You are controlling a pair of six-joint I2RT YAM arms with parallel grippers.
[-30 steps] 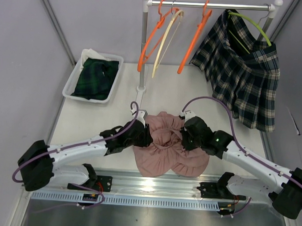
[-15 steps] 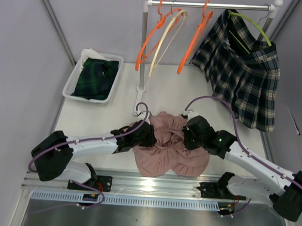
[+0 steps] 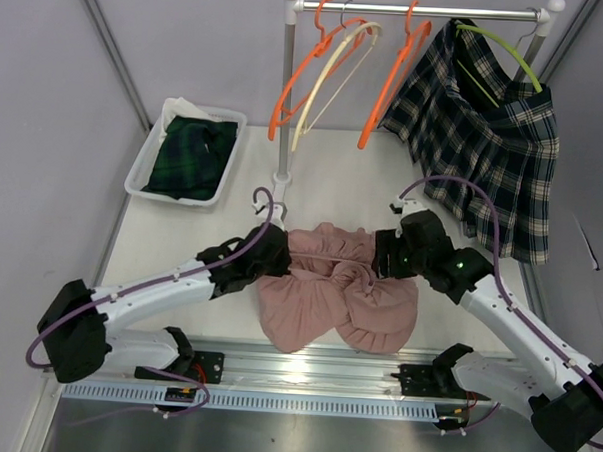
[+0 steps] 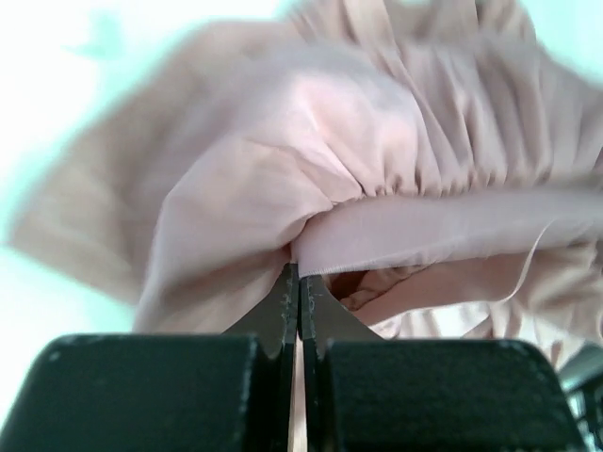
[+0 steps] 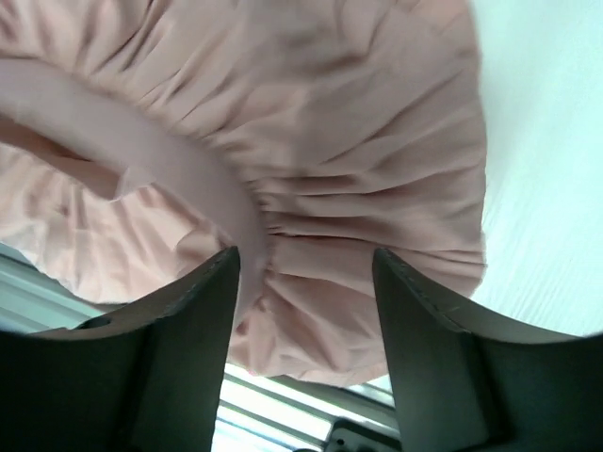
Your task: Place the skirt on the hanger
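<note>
The pink skirt lies crumpled on the table between the two arms. My left gripper is shut on the left end of its waistband; in the left wrist view the jaws are pressed together with the band's edge pinched at their tips. My right gripper stands open at the skirt's right end, its fingers straddling the gathered cloth without clamping it. Free hangers hang on the rail at the back: an orange one, a cream one and another orange one.
A plaid skirt hangs on a green hanger at the rail's right end. A white bin with dark green cloth sits at the back left. The rail's post stands just behind the pink skirt.
My left gripper has closed on the waistband. My right gripper has opened, let go of the cloth and shifted to the right. The skirt now lies spread wider.
</note>
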